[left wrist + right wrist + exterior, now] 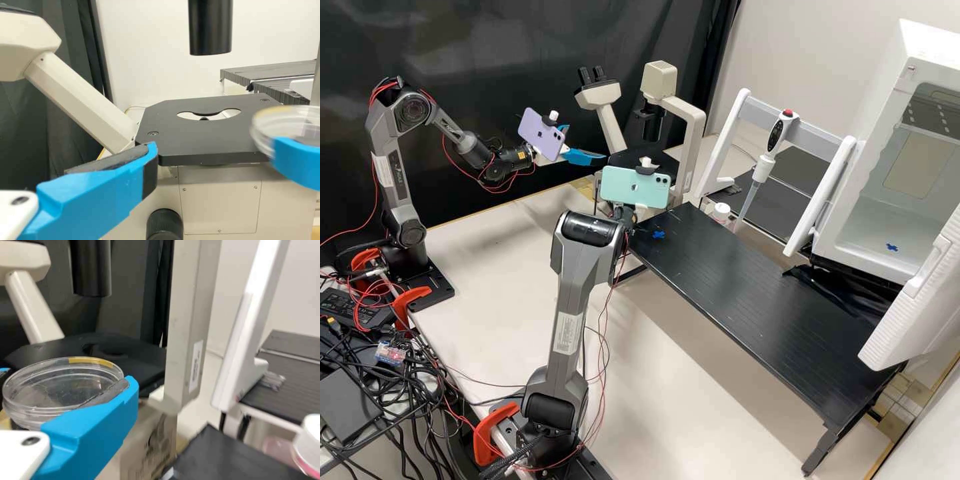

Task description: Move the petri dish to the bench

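We have the petri dish (62,387) up off the desk (747,293), held in the right gripper (67,378). Its jaws are closed on the sides of the dish, so the flat top is left free, and the dish looks level. We think it is held that way so the lid, if there is one, does not slide off. The dish is near the dark microscope stage (210,142), on the side toward the arms, and we cannot tell if any part of it hangs over the stage. The left gripper (587,142) is beside the stage too, with its jaws wide apart and nothing between them, so we guess it should just keep out of the way. On the desk, a blue cross (659,235) sits by the short edge nearest the microscope, between the two corners there. It may mark where the dish should go. We are partway through the job, as the dish is picked up but not yet set down. Next we should move it clear of the stage and the other gripper, then lower it flat. If it tips or bumps, the smooth, round dish could slip out.
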{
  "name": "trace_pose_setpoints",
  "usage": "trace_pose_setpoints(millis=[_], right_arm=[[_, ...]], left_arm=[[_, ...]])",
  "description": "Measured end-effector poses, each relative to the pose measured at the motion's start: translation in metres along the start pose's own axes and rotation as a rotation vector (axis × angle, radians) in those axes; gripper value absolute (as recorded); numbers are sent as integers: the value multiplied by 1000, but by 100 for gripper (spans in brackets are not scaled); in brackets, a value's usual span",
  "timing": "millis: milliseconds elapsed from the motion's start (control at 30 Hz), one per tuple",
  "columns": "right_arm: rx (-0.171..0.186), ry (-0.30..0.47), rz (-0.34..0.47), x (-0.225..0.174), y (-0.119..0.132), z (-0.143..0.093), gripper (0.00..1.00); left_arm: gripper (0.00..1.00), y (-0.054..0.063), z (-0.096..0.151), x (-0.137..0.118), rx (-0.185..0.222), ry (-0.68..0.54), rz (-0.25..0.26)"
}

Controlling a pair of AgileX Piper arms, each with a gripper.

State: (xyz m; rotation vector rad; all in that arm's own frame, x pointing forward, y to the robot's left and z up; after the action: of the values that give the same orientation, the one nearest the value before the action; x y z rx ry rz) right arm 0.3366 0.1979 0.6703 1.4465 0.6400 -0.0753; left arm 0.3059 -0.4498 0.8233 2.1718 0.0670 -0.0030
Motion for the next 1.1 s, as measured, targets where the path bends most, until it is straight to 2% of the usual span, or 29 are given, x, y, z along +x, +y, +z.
trace_pose_setpoints(millis=[133, 333, 533, 1100], right_arm=[[-15, 13, 30, -24, 4, 2, 0], [-10, -33, 72, -61, 11, 23, 0], [5, -84, 92, -91, 7, 44, 0], [14, -84, 164, -140, -2, 67, 0]], left_arm=[[100, 0, 0, 0, 0, 0, 0], [100, 0, 0, 0, 0, 0, 0], [100, 0, 0, 0, 0, 0, 0], [100, 0, 0, 0, 0, 0, 0]])
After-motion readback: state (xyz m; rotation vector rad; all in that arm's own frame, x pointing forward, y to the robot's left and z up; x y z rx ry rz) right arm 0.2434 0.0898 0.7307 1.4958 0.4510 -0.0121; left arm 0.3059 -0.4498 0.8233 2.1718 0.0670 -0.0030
